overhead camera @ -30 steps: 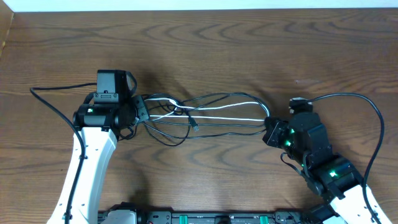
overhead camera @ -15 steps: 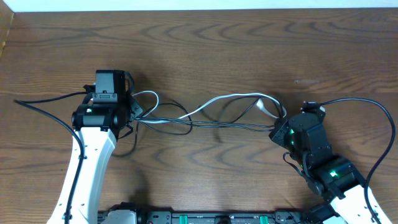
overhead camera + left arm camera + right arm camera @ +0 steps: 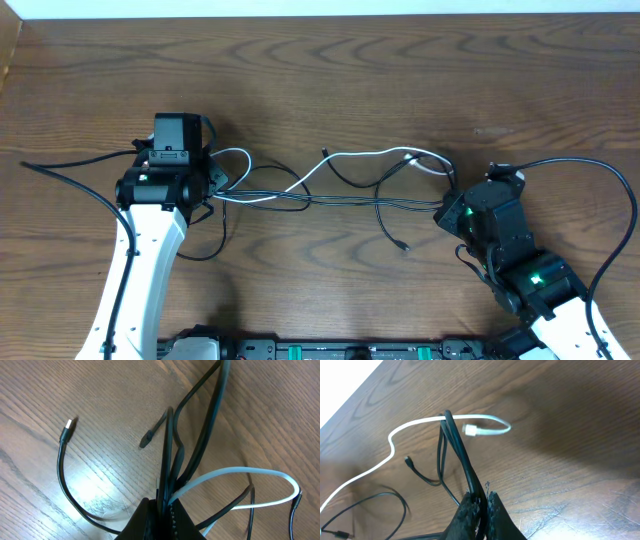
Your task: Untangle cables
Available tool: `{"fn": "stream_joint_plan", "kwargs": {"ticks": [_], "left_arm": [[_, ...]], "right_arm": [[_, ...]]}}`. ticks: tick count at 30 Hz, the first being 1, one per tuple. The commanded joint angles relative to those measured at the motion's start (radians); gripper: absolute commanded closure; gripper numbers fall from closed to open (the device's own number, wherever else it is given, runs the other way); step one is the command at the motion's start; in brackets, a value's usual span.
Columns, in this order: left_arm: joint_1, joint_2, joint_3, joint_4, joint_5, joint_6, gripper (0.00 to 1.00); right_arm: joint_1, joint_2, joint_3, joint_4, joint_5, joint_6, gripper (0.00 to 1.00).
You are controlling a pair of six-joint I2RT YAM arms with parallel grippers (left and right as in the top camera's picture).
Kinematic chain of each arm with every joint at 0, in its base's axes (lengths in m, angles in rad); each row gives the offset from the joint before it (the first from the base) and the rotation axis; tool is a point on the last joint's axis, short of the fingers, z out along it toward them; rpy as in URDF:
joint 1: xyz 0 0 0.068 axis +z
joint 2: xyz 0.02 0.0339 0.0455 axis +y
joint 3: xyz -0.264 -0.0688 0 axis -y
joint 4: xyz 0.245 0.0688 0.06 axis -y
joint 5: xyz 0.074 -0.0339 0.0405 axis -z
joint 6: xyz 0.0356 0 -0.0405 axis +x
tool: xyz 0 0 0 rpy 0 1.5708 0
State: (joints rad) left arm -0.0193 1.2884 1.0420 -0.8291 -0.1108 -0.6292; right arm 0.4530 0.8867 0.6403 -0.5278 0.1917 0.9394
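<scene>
Cables (image 3: 300, 198) tauter, black plug (image 3: 403, 246) dropped free

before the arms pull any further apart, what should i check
1. Left end effector grip: ok, shut on the black cables and the white cable.
2. Right end effector grip: ok, shut on black cables; the white cable only drapes over them.
3. White plug free: ok, it is outside the grip.
4. Loose black plug free: ok, it is off to one side of the span with no other cable across it.
5. Cables separated: not ok, white and black cross mid-span in the overhead view.
6. Which black cable each end effector holds: cannot tell.
</scene>
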Motion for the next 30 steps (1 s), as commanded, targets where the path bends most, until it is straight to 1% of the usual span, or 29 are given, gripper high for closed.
{"fn": "stream_joint_plan", "kwargs": {"ticks": [1, 8, 11, 13, 15, 16, 19, 21, 23, 25, 27, 30], "left_arm": [[0.018, -0.002, 0.009, 0.001, -0.066, -0.008, 0.93], [0.018, -0.002, 0.009, 0.023, -0.066, -0.008, 0.92], [0.018, -0.002, 0.009, 0.093, -0.066, 0.0, 0.92], [0.018, -0.002, 0.009, 0.183, -0.06, 0.052, 0.93], [0.018, -0.004, 0.01, 0.309, -0.027, 0.16, 0.93], [0.018, -0.005, 0.013, 0.372, -0.008, 0.215, 0.93], [0.018, -0.014, 0.031, 0.524, -0.007, 0.33, 0.93], [0.019, -0.023, 0.043, 0.606, -0.013, 0.367, 0.93], [0.02, -0.037, 0.044, 0.692, -0.013, 0.375, 0.93], [0.02, -0.043, 0.044, 0.722, -0.013, 0.375, 0.93], [0.02, -0.042, 0.044, 0.719, -0.013, 0.374, 0.93], [0.02, -0.027, 0.043, 0.641, -0.013, 0.374, 0.92]], "right_arm": [[-0.016, -0.015, 0.011, -0.007, 0.109, 0.01, 0.99], [-0.016, -0.015, 0.011, -0.005, 0.216, 0.01, 0.99], [-0.018, -0.015, 0.011, 0.026, 0.298, 0.01, 0.99], [-0.027, -0.015, 0.011, 0.077, 0.343, 0.01, 0.99], [-0.04, -0.015, 0.011, 0.148, 0.395, -0.004, 0.99], [-0.05, -0.016, 0.011, 0.204, 0.43, -0.04, 0.99], [-0.076, -0.021, 0.011, 0.356, 0.464, -0.181, 0.99], [-0.096, -0.027, 0.011, 0.451, 0.463, -0.261, 0.99], [-0.116, -0.032, 0.011, 0.543, 0.463, -0.341, 0.99], [-0.125, -0.032, 0.011, 0.574, 0.46, -0.377, 0.99], [-0.131, -0.032, 0.011, 0.565, 0.458, -0.38, 0.99], [-0.132, -0.023, 0.011, 0.489, 0.438, -0.379, 0.99]]}}
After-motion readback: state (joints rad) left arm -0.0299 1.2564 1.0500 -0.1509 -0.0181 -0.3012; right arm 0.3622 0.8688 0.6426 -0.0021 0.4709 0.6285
